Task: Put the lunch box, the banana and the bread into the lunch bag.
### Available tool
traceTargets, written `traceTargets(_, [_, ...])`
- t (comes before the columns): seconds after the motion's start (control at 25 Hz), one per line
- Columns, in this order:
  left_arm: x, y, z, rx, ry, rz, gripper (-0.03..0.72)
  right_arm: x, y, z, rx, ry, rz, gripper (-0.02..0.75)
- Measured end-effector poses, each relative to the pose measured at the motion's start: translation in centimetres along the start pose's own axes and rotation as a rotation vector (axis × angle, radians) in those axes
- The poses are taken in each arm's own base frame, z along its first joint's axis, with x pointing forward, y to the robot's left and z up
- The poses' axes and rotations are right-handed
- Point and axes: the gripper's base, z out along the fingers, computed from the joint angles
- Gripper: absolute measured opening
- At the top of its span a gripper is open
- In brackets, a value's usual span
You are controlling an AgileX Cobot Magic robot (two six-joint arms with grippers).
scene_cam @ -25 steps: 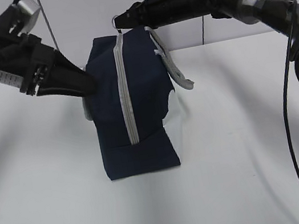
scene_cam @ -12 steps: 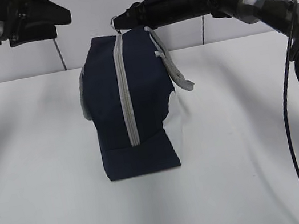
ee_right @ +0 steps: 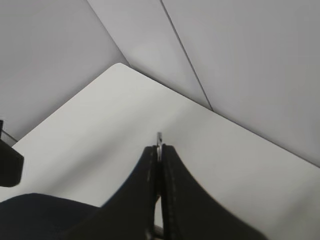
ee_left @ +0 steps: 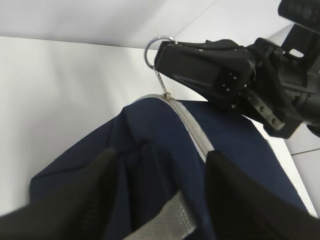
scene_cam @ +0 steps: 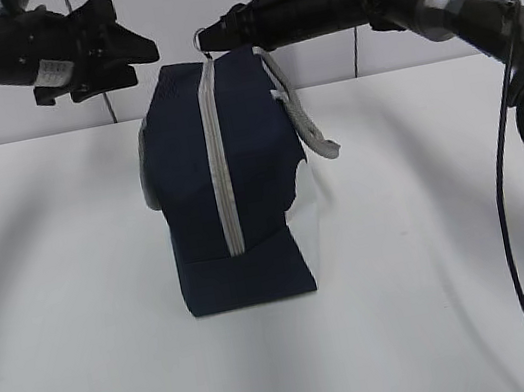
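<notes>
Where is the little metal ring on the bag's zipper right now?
The ring pull is at the very top of the lunch bag, near the middle of the exterior view, pinched in the right gripper. The left gripper hovers just to its left.

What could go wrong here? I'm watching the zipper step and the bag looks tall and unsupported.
1. The right gripper pinches only the thin ring pull; it may slip out under tension.
2. The lunch bag stands upright on the table, and the open left gripper hovers off it, so a pull may tip or drag it.
</notes>
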Motion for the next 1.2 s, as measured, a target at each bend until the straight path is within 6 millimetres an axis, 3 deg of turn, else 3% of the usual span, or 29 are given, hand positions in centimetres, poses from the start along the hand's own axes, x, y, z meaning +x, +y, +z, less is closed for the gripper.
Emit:
traceTargets(0.2, [-0.1, 0.0, 1.9, 0.026, 0.009, 0.0, 0.393, 0.0, 0.0, 0.0, 0.002, -0.001, 0.0, -0.016])
traceTargets(1.0, [0.6, 1.0, 3.6, 0.058, 0.017, -0.08, 0.34, 0.0, 0.0, 0.0, 0.004, -0.002, 0.0, -0.016])
traceTargets(1.2, [0.9, 0.3, 4.0, 0.072, 0.025, -0.078, 0.307, 0.0, 0.0, 0.0, 0.004, -0.002, 0.0, -0.016])
